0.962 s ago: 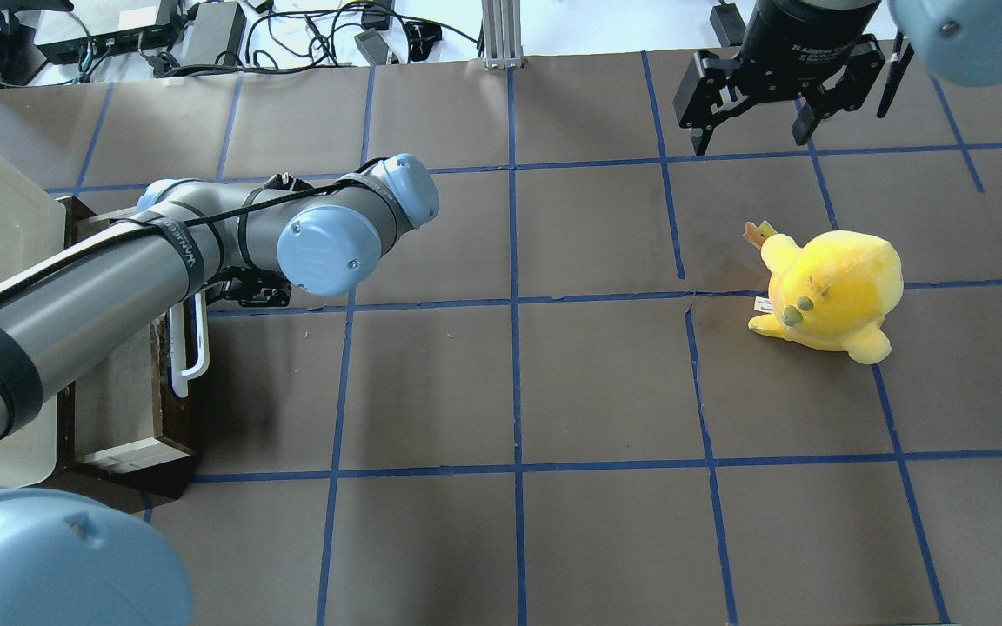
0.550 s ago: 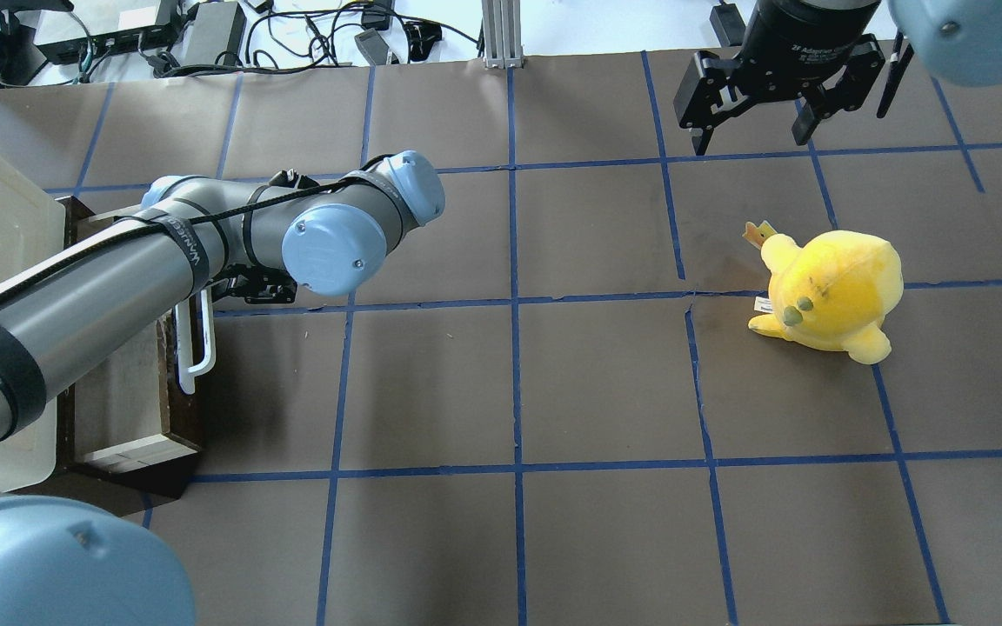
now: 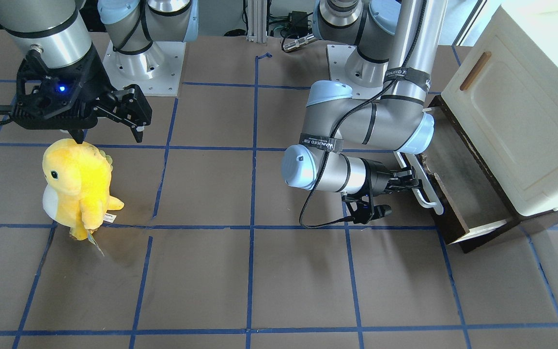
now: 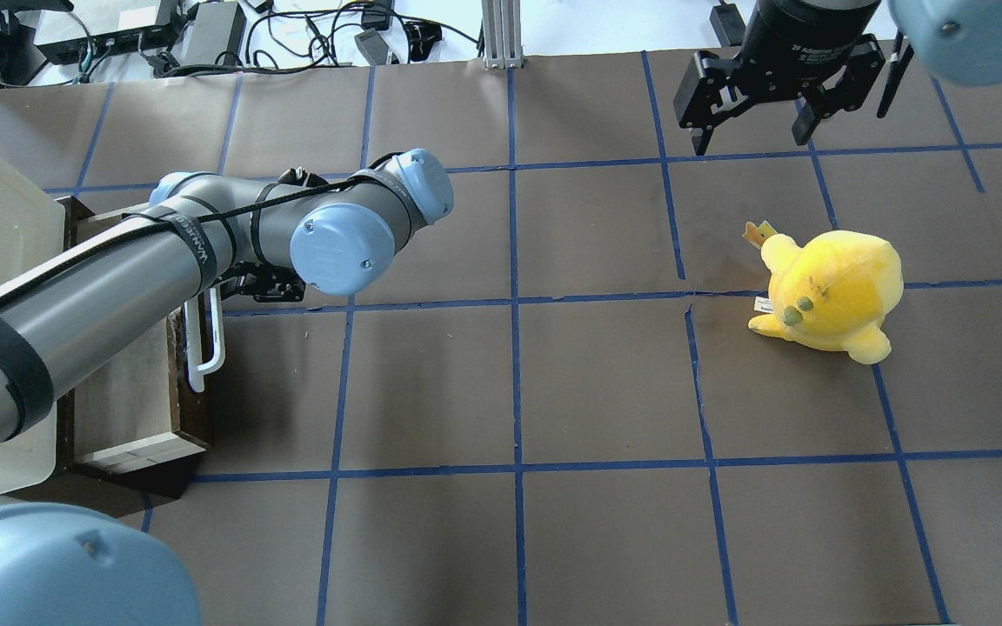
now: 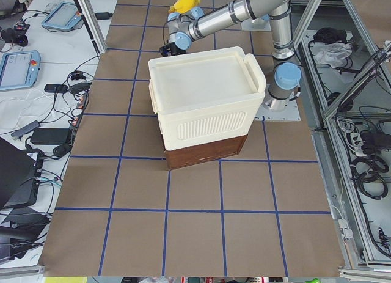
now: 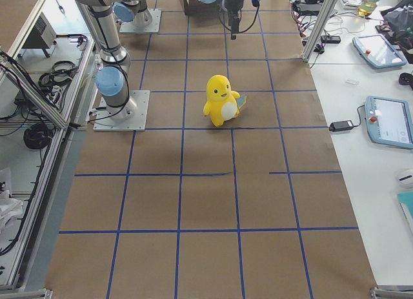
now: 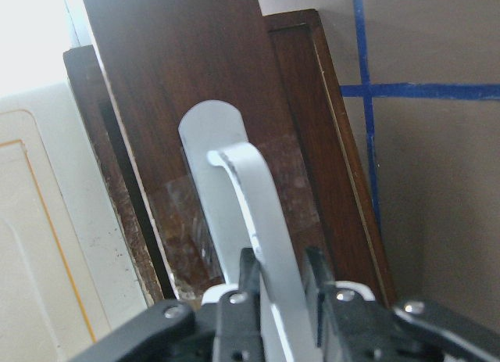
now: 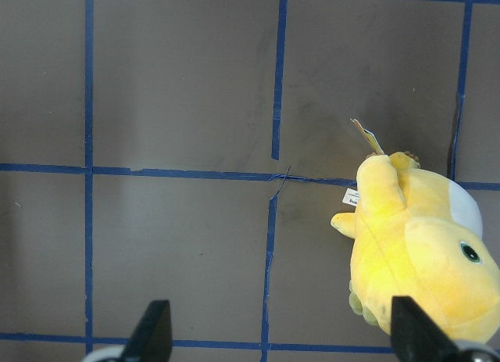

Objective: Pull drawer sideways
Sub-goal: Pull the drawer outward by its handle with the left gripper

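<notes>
The white handle (image 7: 248,191) of the drawer (image 7: 176,73) was pinched in the nearly closed left gripper (image 7: 279,270), so it could be drawn sideways.

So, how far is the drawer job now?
Done: the left hand is shut on the white handle, and the drawer stands partly out of the cabinet. In hand: holding the handle still. Left: perhaps more travel, then letting go.

Dark brown drawer (image 7: 180,80), white handle (image 7: 258,213), cream cabinet (image 3: 516,121), yellow plush toy (image 3: 78,179), blue-gridded brown table (image 3: 211,281).
</notes>
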Available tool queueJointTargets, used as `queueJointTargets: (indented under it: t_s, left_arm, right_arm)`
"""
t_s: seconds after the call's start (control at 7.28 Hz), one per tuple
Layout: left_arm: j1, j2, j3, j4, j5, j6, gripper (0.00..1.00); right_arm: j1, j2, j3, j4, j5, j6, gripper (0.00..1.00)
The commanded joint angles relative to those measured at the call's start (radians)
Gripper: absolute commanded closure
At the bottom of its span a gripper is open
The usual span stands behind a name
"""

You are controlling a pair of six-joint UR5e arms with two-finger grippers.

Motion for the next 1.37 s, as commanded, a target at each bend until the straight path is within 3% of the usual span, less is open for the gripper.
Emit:
queueJointTargets:
  t_s: [0.0,0.82,0.96,1.1,1.24]
  left_arm:
    - [-0.003,-0.001,0.0,0.0,-0.001,0.001,0.72]
    - [-0.013,0.001,0.0,0.0,-0.001,0.001,0.72]
    - [-0.013,0.002,-0.001,-0.003,-0.001,-0.001,0.63]
    - [-0.013,0.006,-0.009,-0.004,0.005,0.002,0.2]
    - [-0.013,0.01,-0.011,-0.004,0.002,0.002,0.04]
  right_arm:
    - [0.0,0.0,0.0,0.0,0.0,0.0,0.0]
    - [0.0,0.0,0.0,0.0,0.0,0.0,0.0]
    - [0.0,0.0,0.0,0.0,0.0,0.0,0.0]
    - [0.0,0.0,0.0,0.0,0.0,0.0,0.0]
    - [0.0,0.0,0.0,0.0,0.0,0.0,0.0]
